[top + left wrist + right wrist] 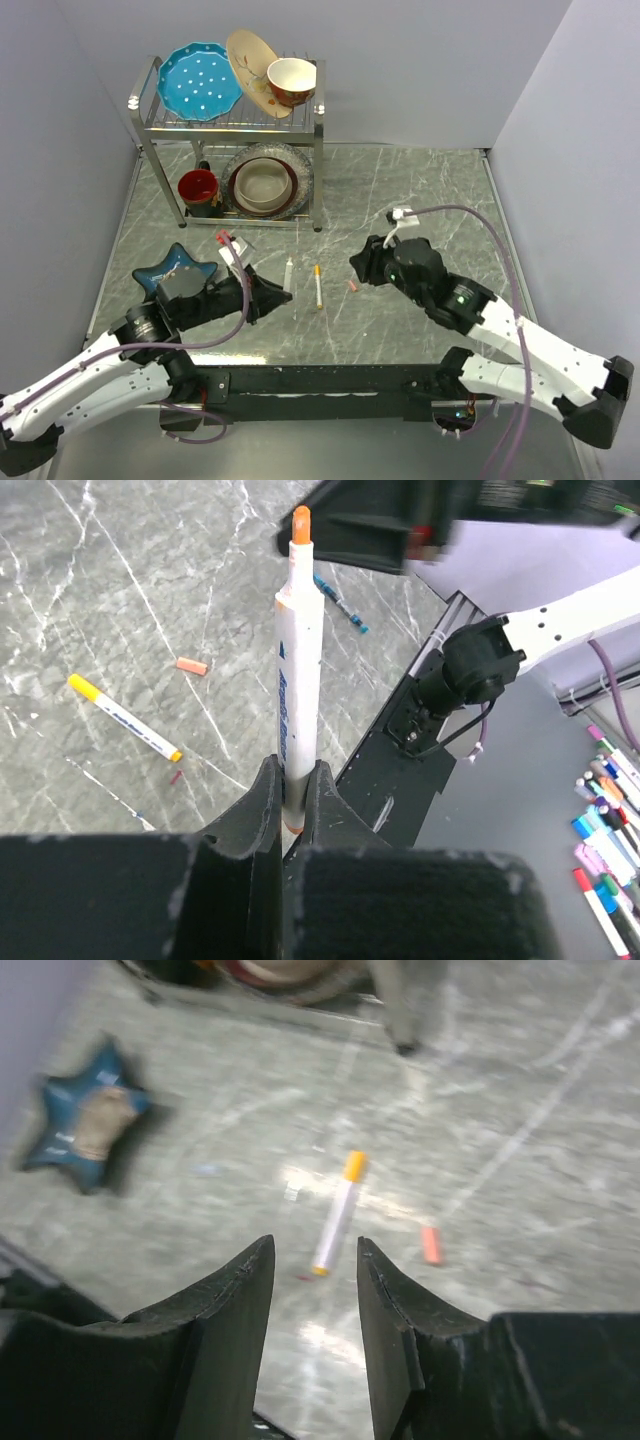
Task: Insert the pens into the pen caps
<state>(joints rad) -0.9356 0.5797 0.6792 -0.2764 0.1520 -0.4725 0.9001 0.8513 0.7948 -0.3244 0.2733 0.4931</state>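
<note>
We hold a white pen (298, 680) clamped in the left gripper (290, 792); the right gripper (314, 1260) hangs, jaws apart, over the table (420, 200). We judge the cap (431, 1244), just right of the second pen (337, 1212), needs a square pinch.

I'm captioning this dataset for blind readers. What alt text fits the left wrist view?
The left tool grips a white pen with an orange tip, pointing away from the camera. Beyond it on the grey marble table lie a yellow-ended white pen, a loose orange cap and a dark blue pen.
</note>
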